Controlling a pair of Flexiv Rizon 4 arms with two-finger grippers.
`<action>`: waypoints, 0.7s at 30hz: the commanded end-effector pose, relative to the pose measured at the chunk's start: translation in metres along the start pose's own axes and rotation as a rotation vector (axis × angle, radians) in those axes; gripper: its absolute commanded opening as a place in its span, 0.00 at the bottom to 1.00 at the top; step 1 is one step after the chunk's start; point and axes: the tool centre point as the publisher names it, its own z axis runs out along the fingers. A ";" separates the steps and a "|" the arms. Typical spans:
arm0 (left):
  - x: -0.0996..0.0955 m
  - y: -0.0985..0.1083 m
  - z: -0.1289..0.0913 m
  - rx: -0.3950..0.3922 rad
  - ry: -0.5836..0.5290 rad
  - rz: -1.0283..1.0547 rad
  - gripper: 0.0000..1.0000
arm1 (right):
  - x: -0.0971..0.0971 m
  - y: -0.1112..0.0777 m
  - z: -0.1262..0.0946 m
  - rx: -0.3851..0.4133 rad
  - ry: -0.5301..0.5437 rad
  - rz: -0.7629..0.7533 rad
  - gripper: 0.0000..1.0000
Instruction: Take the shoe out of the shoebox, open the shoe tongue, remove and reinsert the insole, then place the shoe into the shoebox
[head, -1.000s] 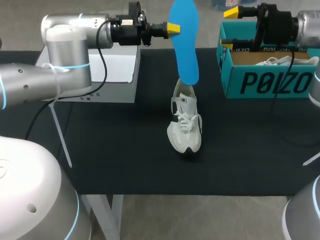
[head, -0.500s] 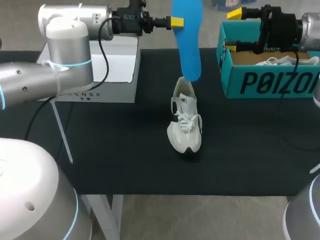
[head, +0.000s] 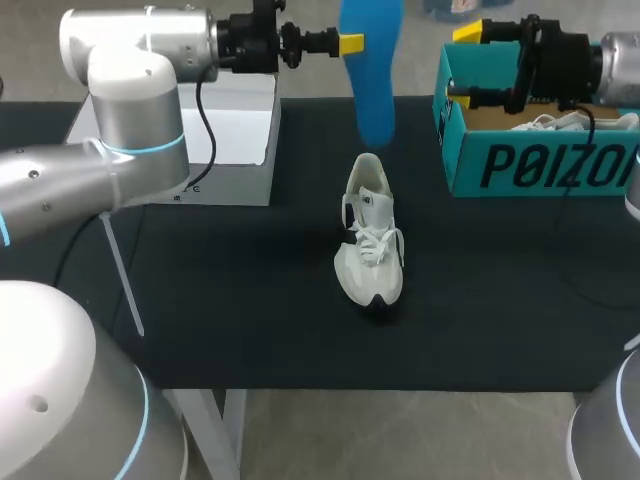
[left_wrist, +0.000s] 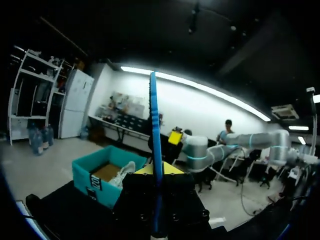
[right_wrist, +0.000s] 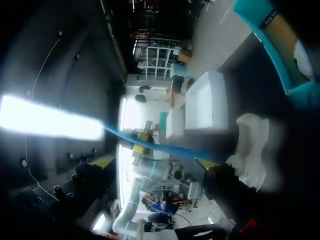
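Note:
A blue insole (head: 372, 75) hangs upright above the heel of the white shoe (head: 370, 245), its lower end just clear of the shoe's opening. My left gripper (head: 352, 44) is shut on the insole's upper part; in the left wrist view the insole (left_wrist: 154, 145) shows edge-on between the yellow tips (left_wrist: 158, 169). The shoe stands on the black table, toe toward the front. My right gripper (head: 462, 62) is open at the left end of the teal shoebox (head: 540, 160), holding nothing. From the right wrist view, the insole (right_wrist: 150, 145) and shoe (right_wrist: 252, 150) lie beyond its open gripper (right_wrist: 155, 162).
Another white shoe (head: 560, 122) lies inside the shoebox. A white box (head: 230, 140) sits at the back left under my left arm. The black table (head: 240, 300) stretches in front of and around the shoe.
My left gripper has risen with the insole, drawing its lower end up out of the shoe's heel. The right gripper and the shoe have stayed put.

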 end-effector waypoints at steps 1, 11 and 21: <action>-0.004 -0.004 -0.003 0.051 0.118 0.366 0.00 | -0.001 -0.002 -0.001 -0.006 0.000 0.004 1.00; -0.004 -0.006 -0.003 0.030 0.134 0.373 0.00 | -0.002 -0.005 -0.004 -0.020 0.003 0.017 1.00; -0.016 -0.010 0.002 -0.008 0.197 1.243 0.00 | -0.005 -0.008 -0.003 -0.023 0.000 0.035 1.00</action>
